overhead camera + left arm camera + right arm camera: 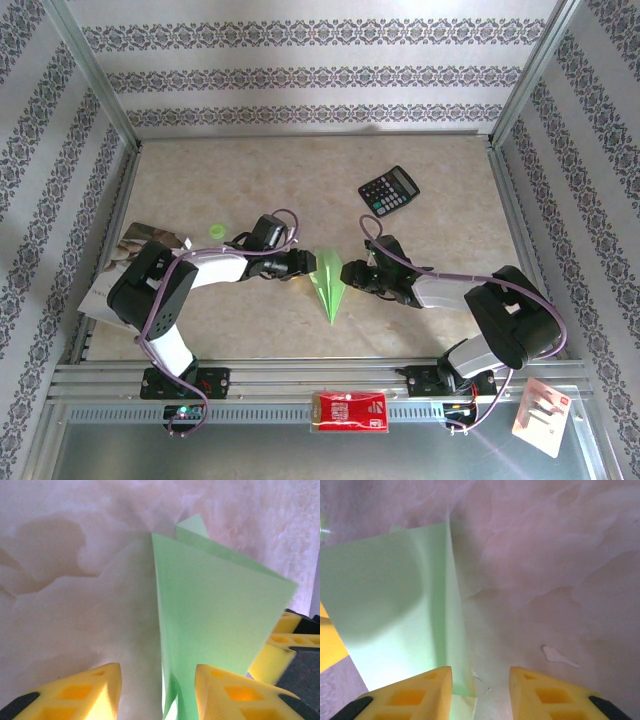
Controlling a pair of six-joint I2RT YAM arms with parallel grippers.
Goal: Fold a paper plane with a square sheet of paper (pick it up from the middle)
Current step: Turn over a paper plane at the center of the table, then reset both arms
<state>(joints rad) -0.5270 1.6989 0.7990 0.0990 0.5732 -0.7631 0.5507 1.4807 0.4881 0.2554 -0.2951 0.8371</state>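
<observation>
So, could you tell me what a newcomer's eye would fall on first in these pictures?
The light green paper plane stands out mid-table, nose toward the near edge, between the left hand and right hand. Next come the black calculator farther back on the right, and the red-and-white packet at that near edge.

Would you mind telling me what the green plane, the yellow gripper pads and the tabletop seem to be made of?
Plane: thin matte light green paper, judging by its crisp creases and the light passing through it. Pads: matte yellow, with moulded hollows; probably plastic or firm foam. Tabletop: smooth beige with marble-like veining, perhaps laminate or a printed sheet; I cannot tell which.
</observation>
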